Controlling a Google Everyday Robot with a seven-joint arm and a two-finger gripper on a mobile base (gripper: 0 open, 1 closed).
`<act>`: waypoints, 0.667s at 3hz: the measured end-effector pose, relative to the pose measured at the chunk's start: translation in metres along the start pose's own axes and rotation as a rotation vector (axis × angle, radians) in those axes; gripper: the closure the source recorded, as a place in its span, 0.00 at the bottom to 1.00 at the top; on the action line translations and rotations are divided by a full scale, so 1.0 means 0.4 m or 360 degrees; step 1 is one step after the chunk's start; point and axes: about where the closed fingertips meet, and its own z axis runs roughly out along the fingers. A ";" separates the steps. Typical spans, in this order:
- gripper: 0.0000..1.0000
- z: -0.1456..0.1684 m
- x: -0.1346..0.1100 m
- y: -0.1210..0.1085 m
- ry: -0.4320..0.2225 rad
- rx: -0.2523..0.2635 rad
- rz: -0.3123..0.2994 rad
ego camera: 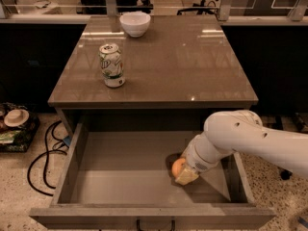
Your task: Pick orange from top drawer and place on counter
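The orange (177,167) lies on the grey floor of the open top drawer (120,177), right of its middle. My gripper (186,175) reaches down into the drawer from the right on the white arm (240,138) and sits right at the orange, covering its right side. The glossy brown counter (173,57) lies above and behind the drawer.
A green and white soda can (111,65) stands on the counter's left side. A white bowl (134,23) sits at the counter's far edge. Black cables (41,158) and clutter lie on the floor to the left. The drawer's right wall (239,174) is close to my arm.
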 end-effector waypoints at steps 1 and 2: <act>1.00 -0.022 -0.021 0.002 -0.0027 -0.0012 -0.0019; 1.00 -0.100 -0.057 0.009 -0.0088 -0.0010 -0.0019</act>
